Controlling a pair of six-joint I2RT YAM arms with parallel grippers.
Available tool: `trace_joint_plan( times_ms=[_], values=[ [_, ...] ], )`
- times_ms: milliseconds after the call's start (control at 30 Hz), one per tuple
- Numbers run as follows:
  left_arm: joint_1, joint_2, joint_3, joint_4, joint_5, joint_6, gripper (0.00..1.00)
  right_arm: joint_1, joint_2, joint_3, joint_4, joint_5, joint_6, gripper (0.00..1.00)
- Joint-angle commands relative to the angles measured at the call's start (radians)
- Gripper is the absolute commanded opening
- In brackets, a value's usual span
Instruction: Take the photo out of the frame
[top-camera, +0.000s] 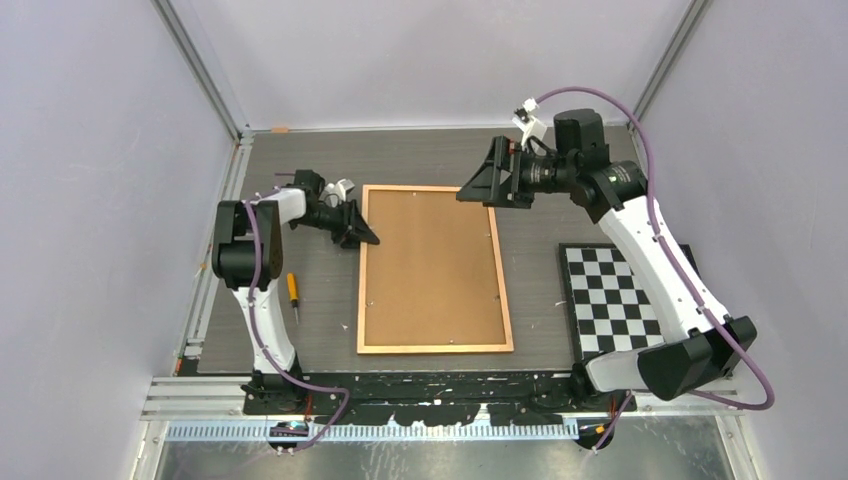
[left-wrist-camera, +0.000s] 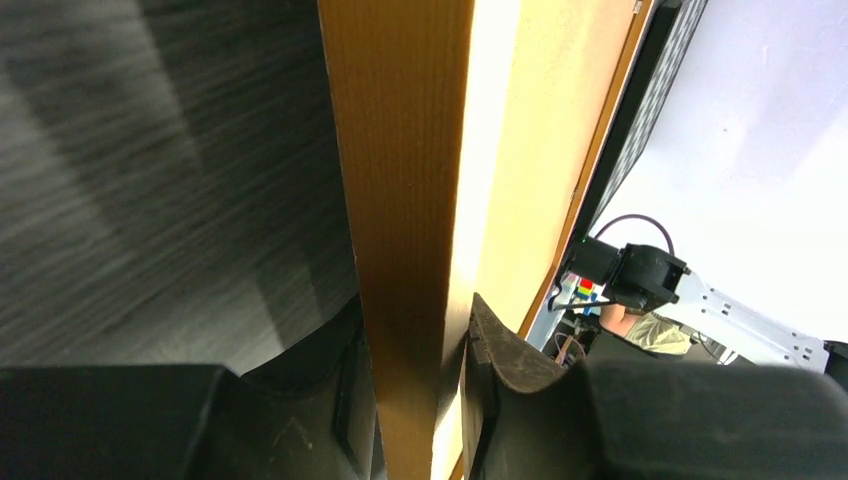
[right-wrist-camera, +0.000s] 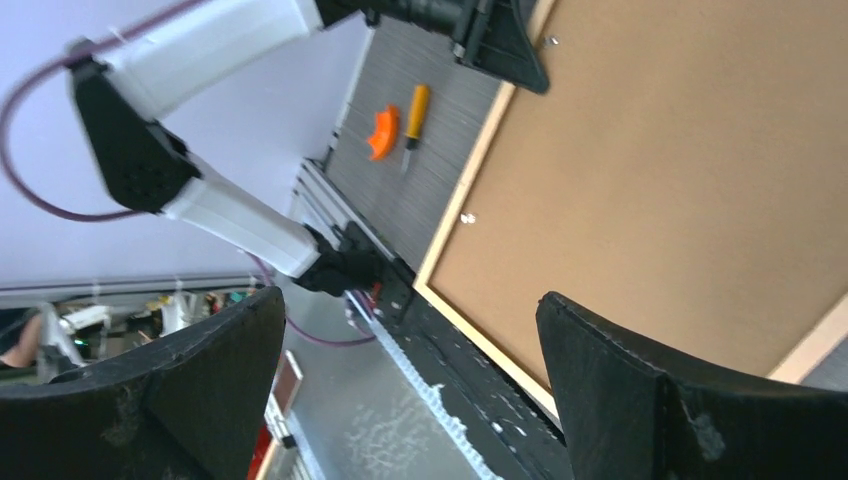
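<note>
My left tool (top-camera: 362, 238) is clamped on the large rectangular picture frame with the thin orange-brown wooden border (top-camera: 434, 268). It grips the frame's left long edge, close to the far corner. In my left wrist view the wooden border runs straight up between my two black fingers (left-wrist-camera: 500, 350), one pressed against its outer side and the other against the side by the board.

The frame lies back-up on the dark grey wood-grain worktop (top-camera: 320, 330), with its plain brown board facing me. It stretches from my left tool towards my bases. The photo is hidden from this side.

My right tool (top-camera: 478, 188) hangs above the frame's far right corner with its fingers spread wide apart, gripping nothing. Between them my right wrist view shows the brown board and the pale border below.

A small screwdriver with an orange handle (top-camera: 293, 293) lies on the worktop nearer my bases than my left tool, just outside the frame's left edge. A black-and-white checkered mat (top-camera: 620, 300) lies flat to the right of the frame, nearer my bases than my right tool.
</note>
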Motion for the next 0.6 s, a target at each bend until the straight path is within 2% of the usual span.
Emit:
trace_joint_plan(
  times_ms=[0, 67, 133, 200, 300, 333, 467, 567],
  values=[
    [0.007, 0.029, 0.050, 0.114, -0.193, -0.023, 0.17, -0.006, 0.010, -0.046, -0.049, 0.025, -0.180, 1.00],
    [0.007, 0.035, 0.061, 0.107, -0.197, -0.030, 0.25, -0.009, 0.009, -0.079, -0.059, 0.057, -0.230, 1.00],
    [0.007, 0.028, 0.068, 0.091, -0.221, -0.030, 0.38, -0.011, 0.006, -0.117, -0.054, 0.084, -0.264, 1.00],
    [0.007, 0.005, 0.080, 0.068, -0.262, -0.009, 0.58, -0.012, 0.000, -0.156, -0.041, 0.107, -0.285, 1.00],
    [0.007, -0.058, 0.115, 0.029, -0.341, 0.023, 0.97, -0.013, -0.010, -0.204, -0.013, 0.115, -0.302, 1.00],
    [0.007, -0.077, 0.135, 0.011, -0.366, 0.032, 0.99, -0.013, -0.011, -0.216, -0.005, 0.116, -0.308, 1.00],
    [0.007, -0.168, 0.244, -0.129, -0.490, 0.114, 1.00, -0.013, -0.006, -0.229, -0.005, 0.118, -0.351, 1.00],
    [0.007, -0.282, 0.287, -0.216, -0.580, 0.243, 1.00, -0.015, -0.009, -0.248, -0.007, 0.133, -0.386, 1.00]
  ],
)
